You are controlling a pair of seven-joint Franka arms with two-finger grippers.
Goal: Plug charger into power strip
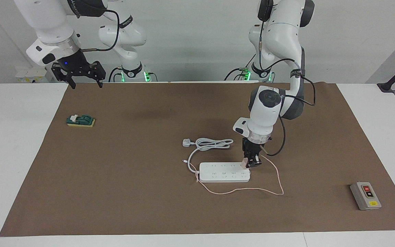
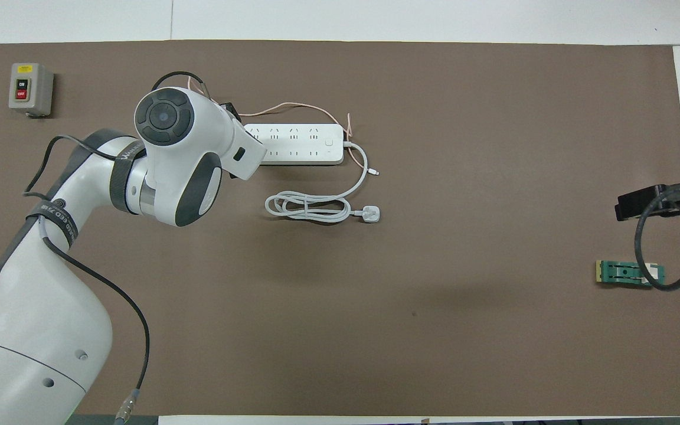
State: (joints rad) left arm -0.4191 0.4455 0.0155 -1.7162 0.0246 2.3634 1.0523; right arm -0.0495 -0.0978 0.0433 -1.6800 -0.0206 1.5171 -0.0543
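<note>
The power strip (image 1: 224,172) lies flat on the brown mat (image 1: 149,192) that covers the worktop (image 1: 19,154), near the middle of the mat and somewhat toward the left arm's end. Its long axis runs along the length of the worktop. Its thick white cord (image 1: 208,144) leaves the end toward the right arm, curves toward the robots and is coiled nearer to the robots than the strip; the cord ends in a white three-pin plug (image 1: 186,142) that lies on the mat.

The left gripper (image 1: 249,164) points straight down over the end of the power strip toward the left arm's end of the worktop. Its fingers are closed on the charger (image 1: 244,163), a small pale pink cube, which sits at the top face of the strip in the row of outlets nearer to the robots. Whether the pins are seated in an outlet cannot be determined. In the overhead view the left arm's wrist covers the gripper and the charger. The pink cable (image 1: 252,190) runs from the gripper, loops on the mat farther from the robots than the strip and passes along the strip's cord end.

The right arm waits. The right gripper (image 1: 85,84) hangs in the air over the mat at the right arm's end, with its fingers spread wide and holding nothing.

A small green block (image 1: 81,120) lies on the mat at the right arm's end. A grey switch box (image 1: 365,196) with red and black buttons lies at the left arm's end, farther from the robots than the strip.
</note>
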